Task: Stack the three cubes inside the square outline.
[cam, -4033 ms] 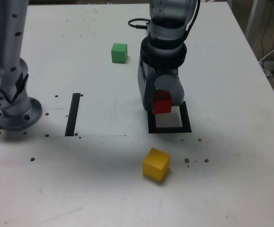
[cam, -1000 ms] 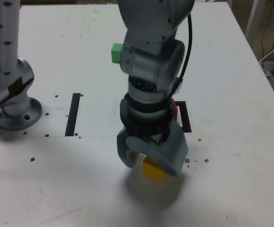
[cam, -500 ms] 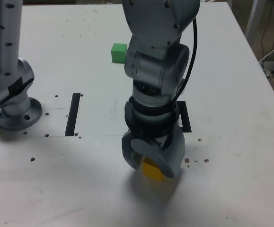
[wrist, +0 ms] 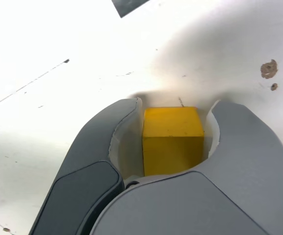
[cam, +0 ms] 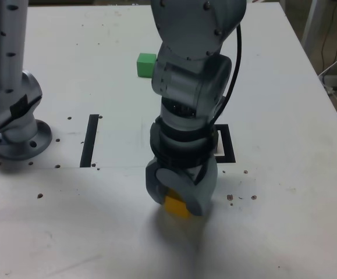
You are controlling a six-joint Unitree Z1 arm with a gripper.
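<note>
Now clamped on one yellow cube (wrist: 172, 139) at near centre of the surface (cam: 284, 87): gripper (cam: 178, 196), jaws drawn in. One green cube (cam: 145, 64) far off. One square outline (cam: 227, 145) behind the arm, red cube hidden.

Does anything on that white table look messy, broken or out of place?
Nothing looks broken or spilled. Small dark specks dot the white table, most visibly beside the grey claw, which is shut on the small yellow cube. The small green cube sits alone farther back.
</note>
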